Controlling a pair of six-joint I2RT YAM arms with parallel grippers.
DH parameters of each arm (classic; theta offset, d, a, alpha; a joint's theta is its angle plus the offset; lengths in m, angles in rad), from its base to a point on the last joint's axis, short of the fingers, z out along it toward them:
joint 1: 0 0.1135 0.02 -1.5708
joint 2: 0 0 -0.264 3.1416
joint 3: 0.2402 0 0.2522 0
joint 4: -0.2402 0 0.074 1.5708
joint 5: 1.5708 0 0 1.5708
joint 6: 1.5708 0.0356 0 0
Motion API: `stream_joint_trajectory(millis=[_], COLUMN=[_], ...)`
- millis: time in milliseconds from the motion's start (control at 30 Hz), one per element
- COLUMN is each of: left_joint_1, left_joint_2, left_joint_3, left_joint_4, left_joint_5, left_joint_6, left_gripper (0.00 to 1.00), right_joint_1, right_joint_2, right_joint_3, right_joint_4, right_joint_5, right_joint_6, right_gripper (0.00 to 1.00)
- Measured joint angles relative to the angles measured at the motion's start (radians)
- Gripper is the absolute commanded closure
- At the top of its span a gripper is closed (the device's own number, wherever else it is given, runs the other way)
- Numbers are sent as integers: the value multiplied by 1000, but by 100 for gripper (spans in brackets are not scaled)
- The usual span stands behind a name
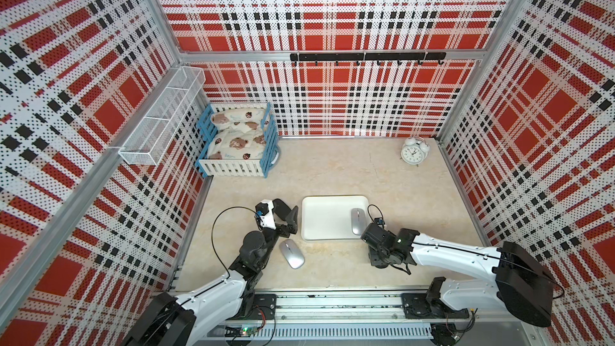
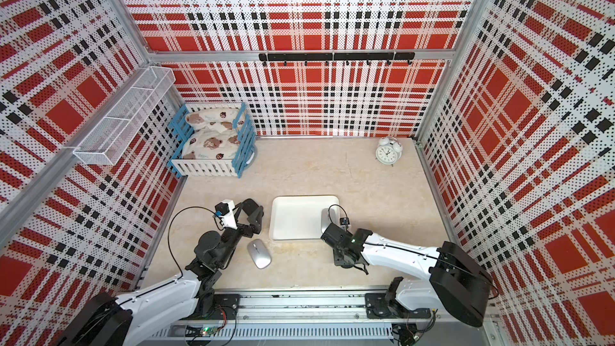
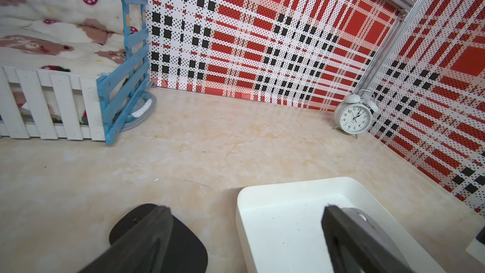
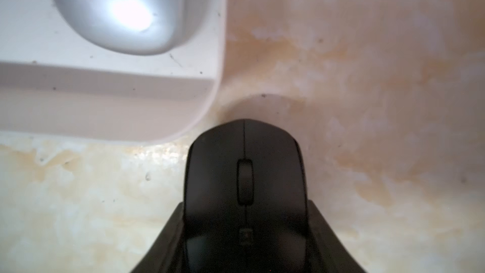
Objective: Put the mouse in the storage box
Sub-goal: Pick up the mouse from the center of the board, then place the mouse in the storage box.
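The pale marbled table (image 1: 332, 168) takes up the floor of a red plaid booth. Near its front middle sits the storage box (image 1: 324, 219), a shallow white tray with its long side running left to right. In the left wrist view the frame edge cuts off its near part. Far behind it stand a blue-and-white crate (image 1: 238, 166) stuffed with bedding and a white alarm clock (image 1: 412, 153).

One silver mouse (image 1: 356, 219) lies inside the box against its right wall, long axis front to back. Its near end is hidden under the right wrist in the top right view, and I can't tell which end is the nose. A second silver mouse (image 1: 292, 254) lies on the table just off the box's front left corner. Its long axis is slanted, and what looks like the wheel end is turned toward the back left.

The black mouse (image 4: 245, 158) shows only in the right wrist view, just outside the box's front right corner and not in it. Its long axis runs parallel to the box's short wall, nose and wheel pointing away from the wrist, tail end cut off. The right gripper (image 4: 246, 202) straddles it, fingers hard by both flanks. They pinch it. The left gripper (image 3: 246, 207) hangs left of the box, jaws wide apart, holding nothing. A dark rounded shape (image 3: 183, 248) lies under one of its fingers, and I can't identify it.
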Motion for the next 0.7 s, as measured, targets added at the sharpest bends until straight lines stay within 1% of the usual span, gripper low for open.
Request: stream_joint_trajectory(millis=[100, 167, 267, 333, 400, 467, 500, 600, 700], left_joint_1=[0, -1, -2, -3, -4, -4, -4, -4, -5], left_joint_2=[0, 0, 0, 0, -3, -8, -11, -21, -23], left_joint_3=[0, 0, 0, 0, 0, 0, 0, 0, 0], left_joint_4=[0, 0, 0, 0, 0, 0, 0, 0, 0], left_joint_5=[-5, -9, -16, -18, -21, -25, -28, -37, -41], left_joint_6=[0, 0, 0, 0, 0, 0, 0, 0, 0], left_gripper=[5, 5, 5, 5, 5, 5, 5, 5, 5], right_joint_1=[0, -5, -46, -80, -96, -97, -96, -95, -95], right_joint_2=[-55, -108, -155, -132, -66, 39, 126, 319, 431], right_joint_3=[129, 233, 367, 411, 434, 458, 474, 497, 506], right_joint_4=[-127, -185, -184, -133, -82, -30, 1, 64, 92], right_joint_5=[75, 132, 172, 178, 167, 139, 114, 50, 0], right_joint_6=[-18, -42, -99, -137, -163, -184, -192, -204, -206], right_gripper=[59, 58, 59, 61, 63, 63, 63, 63, 63])
